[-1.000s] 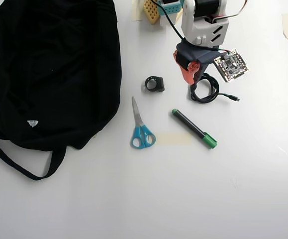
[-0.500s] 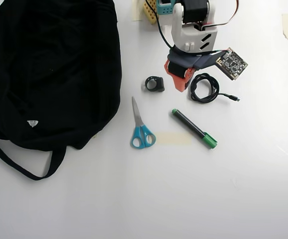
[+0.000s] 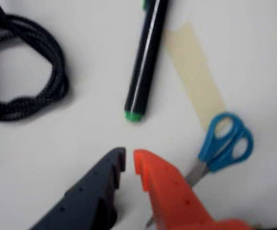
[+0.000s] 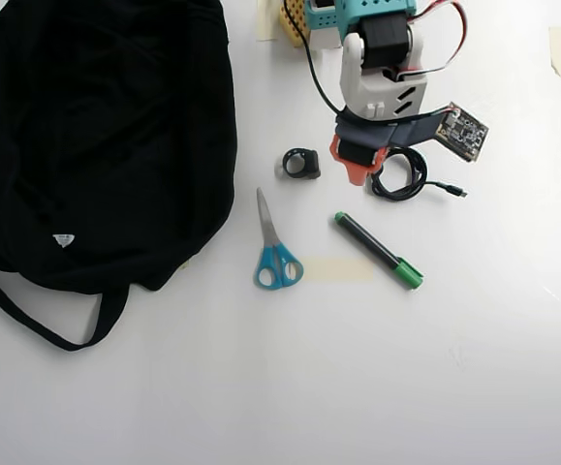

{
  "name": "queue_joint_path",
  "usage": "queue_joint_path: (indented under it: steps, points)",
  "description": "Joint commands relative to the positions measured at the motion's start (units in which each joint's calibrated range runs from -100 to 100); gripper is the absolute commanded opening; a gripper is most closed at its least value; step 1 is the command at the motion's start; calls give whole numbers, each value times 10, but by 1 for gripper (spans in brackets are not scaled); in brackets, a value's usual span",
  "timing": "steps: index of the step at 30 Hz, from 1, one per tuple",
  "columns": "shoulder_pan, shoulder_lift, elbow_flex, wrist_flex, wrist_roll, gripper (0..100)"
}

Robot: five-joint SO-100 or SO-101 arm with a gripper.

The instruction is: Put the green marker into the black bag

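Green marker (image 4: 378, 249) lies on table (image 4: 474, 368), just below gripper (image 3: 129, 162), untouched; jaws nearly together, empty. Black bag (image 4: 96, 136) far left. Since earlier, gripper shifted slightly, closer over marker's tip.

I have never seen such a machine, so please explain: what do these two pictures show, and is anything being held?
This is a small robot arm on a white table. One picture looks straight down from above; the other comes from a camera on the arm's wrist. The gripper has a dark and an orange jaw, nearly closed, holding nothing. On the table lie a green marker, blue-handled scissors, a coiled black cable, a strip of tape, a small black object and a big black bag.
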Motion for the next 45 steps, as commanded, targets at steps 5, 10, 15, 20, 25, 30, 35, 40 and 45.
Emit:
queue_joint_path:
  steps: [5, 10, 15, 20, 25, 30, 35, 40, 45]
  points:
    - [-21, 45, -57, -36, -4, 3]
    - [-29, 83, -88, -36, -5, 10]
    - [-32, 129, -127, -36, -29, 16]
    - [-37, 184, -183, -36, -62, 16]
    - [-45, 233, -223, -29, -86, 16]
    - [-55, 246, -224, -29, -105, 16]
    - [-61, 258, -214, -29, -121, 16]
    - [-61, 269, -214, -29, -121, 19]
    - [-57, 271, -213, -36, -122, 27]
